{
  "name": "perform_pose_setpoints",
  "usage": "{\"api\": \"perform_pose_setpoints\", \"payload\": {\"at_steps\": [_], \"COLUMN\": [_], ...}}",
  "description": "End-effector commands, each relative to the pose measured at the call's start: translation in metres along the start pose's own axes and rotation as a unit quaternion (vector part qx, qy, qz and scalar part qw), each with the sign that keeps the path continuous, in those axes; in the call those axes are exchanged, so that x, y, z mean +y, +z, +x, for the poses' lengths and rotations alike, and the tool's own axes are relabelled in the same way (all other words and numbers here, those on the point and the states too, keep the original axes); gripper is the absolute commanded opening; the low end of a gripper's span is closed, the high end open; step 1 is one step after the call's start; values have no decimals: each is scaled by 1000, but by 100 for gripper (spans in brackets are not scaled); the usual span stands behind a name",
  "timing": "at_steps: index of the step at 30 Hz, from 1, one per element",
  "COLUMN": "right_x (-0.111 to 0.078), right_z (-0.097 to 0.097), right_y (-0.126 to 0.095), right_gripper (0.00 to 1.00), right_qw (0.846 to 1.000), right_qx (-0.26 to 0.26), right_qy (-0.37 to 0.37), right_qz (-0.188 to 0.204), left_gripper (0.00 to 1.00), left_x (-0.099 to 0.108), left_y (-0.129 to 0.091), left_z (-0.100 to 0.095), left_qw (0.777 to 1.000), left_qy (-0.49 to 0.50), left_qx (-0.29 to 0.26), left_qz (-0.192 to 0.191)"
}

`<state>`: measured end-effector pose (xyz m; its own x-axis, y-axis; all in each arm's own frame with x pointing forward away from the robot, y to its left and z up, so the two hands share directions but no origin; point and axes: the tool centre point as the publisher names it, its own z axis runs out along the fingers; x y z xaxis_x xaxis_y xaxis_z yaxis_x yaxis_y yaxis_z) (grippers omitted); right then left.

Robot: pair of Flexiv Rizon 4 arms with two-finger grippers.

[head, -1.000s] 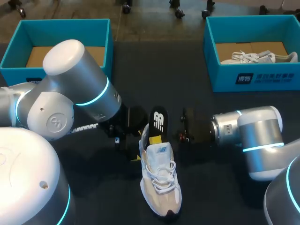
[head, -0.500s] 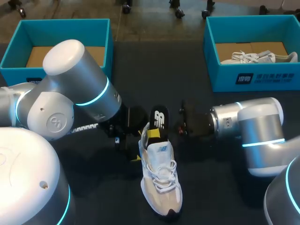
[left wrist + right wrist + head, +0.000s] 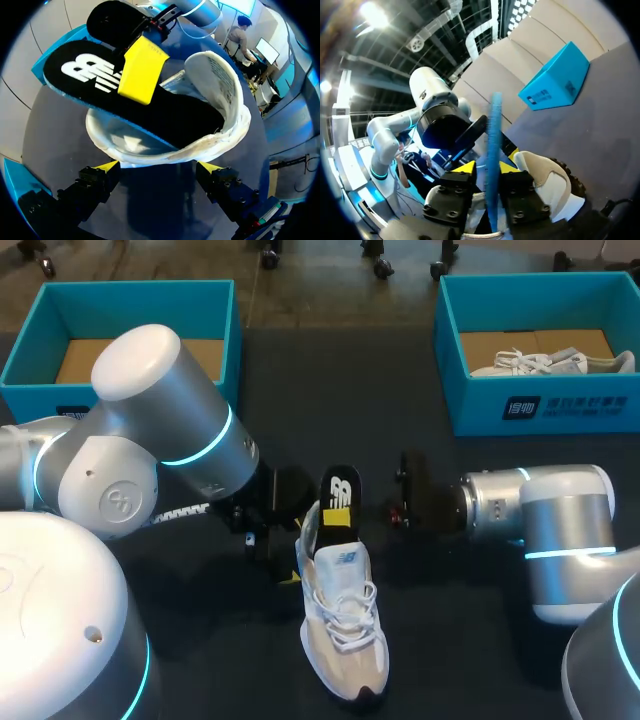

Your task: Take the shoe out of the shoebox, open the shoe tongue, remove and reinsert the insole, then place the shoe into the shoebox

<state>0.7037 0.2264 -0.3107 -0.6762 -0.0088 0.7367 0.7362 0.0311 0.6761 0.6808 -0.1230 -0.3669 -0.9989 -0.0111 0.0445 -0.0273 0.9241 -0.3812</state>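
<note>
A beige and white sneaker [image 3: 342,635] lies mid-table, toe toward me. Its black insole [image 3: 338,495] with a white logo rises out of the heel opening. My right gripper [image 3: 340,514] comes in from the right and is closing on the insole; in the right wrist view the insole [image 3: 493,165] stands edge-on between the two fingers. In the left wrist view one yellow fingertip [image 3: 142,70] of that gripper lies flat on the insole [image 3: 125,100]. My left gripper [image 3: 159,167] is open, its tips both to the left of the sneaker's heel [image 3: 165,150].
A teal shoebox [image 3: 540,410] at the back right holds another white shoe [image 3: 550,363]. A second teal shoebox [image 3: 120,300] at the back left shows only its cardboard floor. My left arm's big elbow [image 3: 160,430] hangs over the table's left half.
My right gripper's yellow tip has shifted farther up the insole, and its wrist has drawn a little to the right. The sneaker and my left arm have stayed put.
</note>
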Motion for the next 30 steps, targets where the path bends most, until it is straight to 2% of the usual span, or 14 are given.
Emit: {"api": "perform_pose_setpoints", "payload": {"at_steps": [1,8,15,21,22,23,26,30], "right_x": [-1,-22,-45,-47,-44,-42,-36,-27], "right_z": [-5,-13,-11,-5,-3,-1,4,10], "right_y": [7,11,8,8,9,9,9,8], "right_gripper": [0,0,0,0,24,42,53,49], "right_qw": [1000,998,996,997,998,998,999,999], "right_qx": [-2,-13,-19,-17,-16,-15,-15,-16], "right_qy": [9,50,73,61,55,50,34,16], "right_qz": [11,39,38,35,35,35,35,31], "left_gripper": [100,100,100,100,100,100,100,100], "left_x": [0,0,0,0,0,0,0,0], "left_y": [0,0,0,0,0,0,0,0], "left_z": [1,1,1,1,1,1,1,1], "left_qw": [1000,1000,1000,1000,1000,1000,1000,1000], "left_qy": [0,0,0,0,0,0,0,0], "left_qx": [-1,-1,-1,-1,-1,-1,-1,-1], "left_qz": [0,0,0,0,0,0,0,0]}}
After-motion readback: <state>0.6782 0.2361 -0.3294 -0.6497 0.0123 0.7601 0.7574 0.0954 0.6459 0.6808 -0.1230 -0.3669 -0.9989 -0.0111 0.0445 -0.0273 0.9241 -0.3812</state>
